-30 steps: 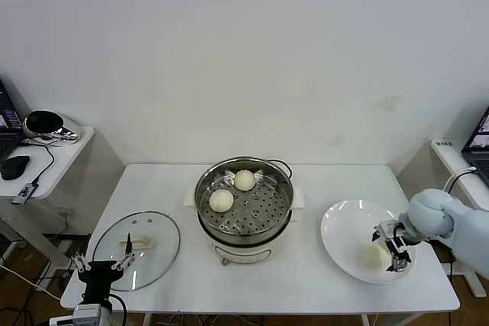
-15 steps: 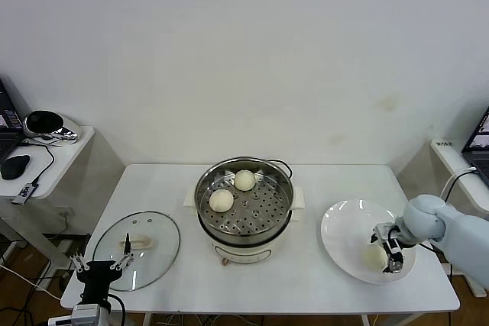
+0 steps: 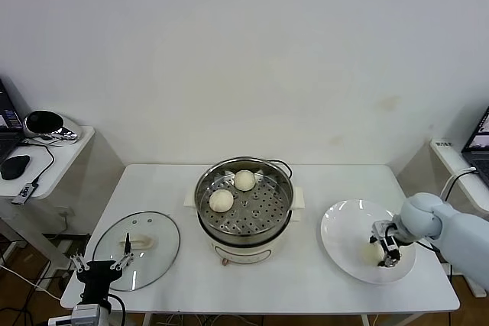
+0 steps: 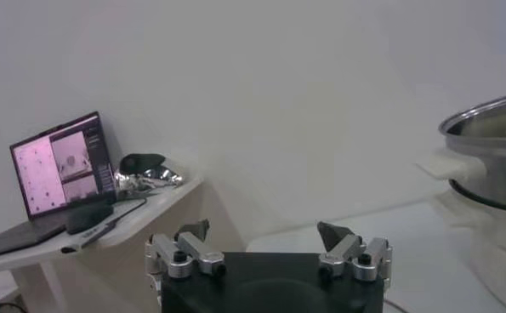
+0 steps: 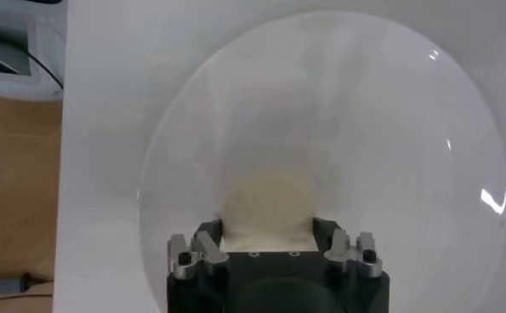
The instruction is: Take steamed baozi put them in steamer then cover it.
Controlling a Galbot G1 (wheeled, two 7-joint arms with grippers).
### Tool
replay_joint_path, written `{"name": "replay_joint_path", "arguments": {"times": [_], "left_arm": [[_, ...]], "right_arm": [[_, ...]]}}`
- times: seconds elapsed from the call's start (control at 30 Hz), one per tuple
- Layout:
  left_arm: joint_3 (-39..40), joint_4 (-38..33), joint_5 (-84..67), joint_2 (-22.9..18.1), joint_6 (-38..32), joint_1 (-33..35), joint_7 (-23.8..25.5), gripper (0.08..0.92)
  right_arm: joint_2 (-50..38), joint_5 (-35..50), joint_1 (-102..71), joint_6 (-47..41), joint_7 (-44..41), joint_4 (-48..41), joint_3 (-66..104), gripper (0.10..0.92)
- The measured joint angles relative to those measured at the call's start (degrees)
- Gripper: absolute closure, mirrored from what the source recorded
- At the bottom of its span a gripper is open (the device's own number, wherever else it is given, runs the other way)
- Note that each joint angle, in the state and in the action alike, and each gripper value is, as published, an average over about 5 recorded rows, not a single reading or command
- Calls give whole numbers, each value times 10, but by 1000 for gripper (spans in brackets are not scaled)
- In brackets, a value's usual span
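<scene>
The steel steamer [image 3: 203,202] stands mid-table on its cream base, uncovered, with two baozi [image 3: 244,180] [image 3: 221,201] on the perforated tray. A third baozi [image 3: 373,252] lies on the white plate [image 3: 344,223] at the right. My right gripper [image 3: 384,253] is down on the plate, its fingers closing on both sides of that bun. The right wrist view shows the bun [image 5: 270,200] between the fingers of the right gripper [image 5: 268,230]. The glass cover [image 3: 157,227] lies flat at the front left. My left gripper [image 3: 99,266] is parked open beside it. A fourth bun is not visible.
A side desk [image 3: 46,150] with a mouse and a helmet-like object stands at the far left. In the left wrist view the steamer's rim [image 4: 491,128] is off to one side, and a laptop [image 4: 61,162] sits on the side desk. The plate [image 5: 363,128] lies near the table's right edge.
My right gripper dropped lower onto the plate, shifted slightly towards the bun and began to close round it. The left arm, the cover and the steamer have not moved.
</scene>
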Motion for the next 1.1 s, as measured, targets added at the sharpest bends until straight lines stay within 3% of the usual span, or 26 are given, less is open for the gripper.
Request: {"name": "replay_joint_path", "arguments": {"times": [0.53, 1.1], "left_arm": [[-5, -4, -6, 5, -1, 0, 0, 177], [-17, -16, -8, -2, -2, 6, -1, 177]], "right_arm": [[40, 99, 242, 11, -37, -2, -87, 389], [241, 199, 420, 72, -19, 6, -219, 381]]}}
